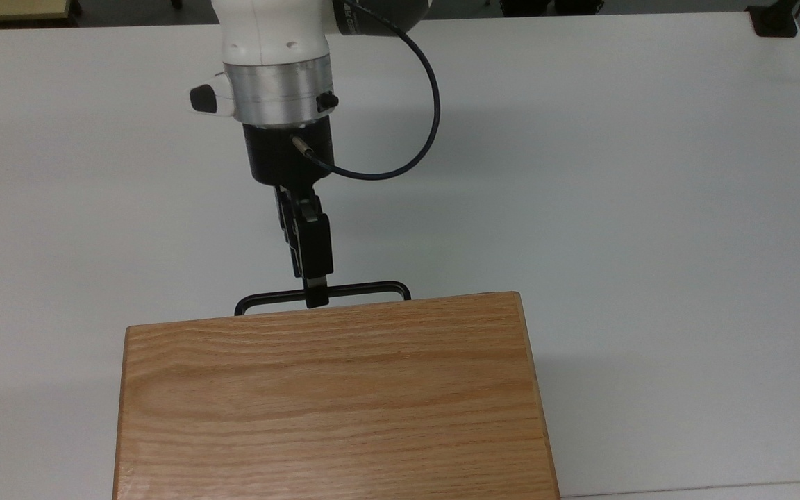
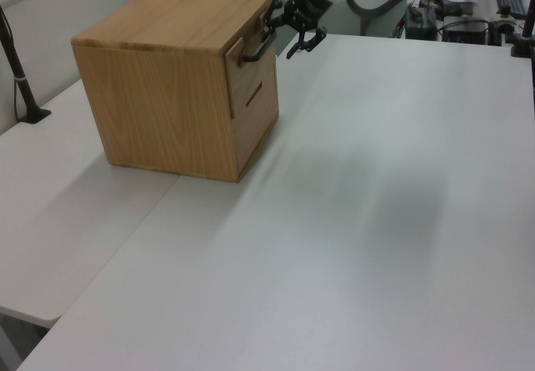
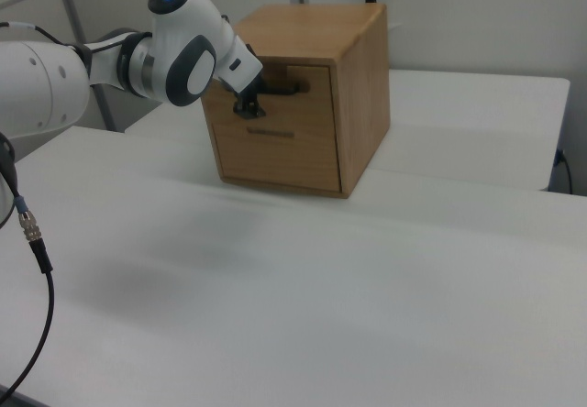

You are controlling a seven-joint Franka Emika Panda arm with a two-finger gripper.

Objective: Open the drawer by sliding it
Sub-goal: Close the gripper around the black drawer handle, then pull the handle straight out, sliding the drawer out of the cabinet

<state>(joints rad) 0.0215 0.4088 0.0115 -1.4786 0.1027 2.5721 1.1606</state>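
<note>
Reaching across the white table (image 1: 615,173), the Franka arm (image 1: 271,42) brings its gripper (image 1: 314,295) to the black bar handle (image 1: 358,289) of the drawer (image 3: 293,100), which sits in the upper front of an oak cabinet (image 2: 167,95) standing near the table edge at the bottom of the top view. In the top view the gripper's upper finger (image 1: 314,300) crosses the handle slightly toward the top view's left of the bar's middle, its tip lying over the bar. In the left view the gripper (image 2: 282,34) has its two fingers spread apart, one finger (image 2: 304,43) hanging below the handle (image 2: 259,47) and clear of the cabinet front, so the jaws stand open about the bar and are not clamped on it. In the right view the gripper (image 3: 248,101) meets the handle (image 3: 280,87) at the upper drawer front, above a lower front panel (image 3: 275,155). The drawer front lies flush with the cabinet face, not slid out. A black cable (image 1: 414,125) loops from the wrist over the table
</note>
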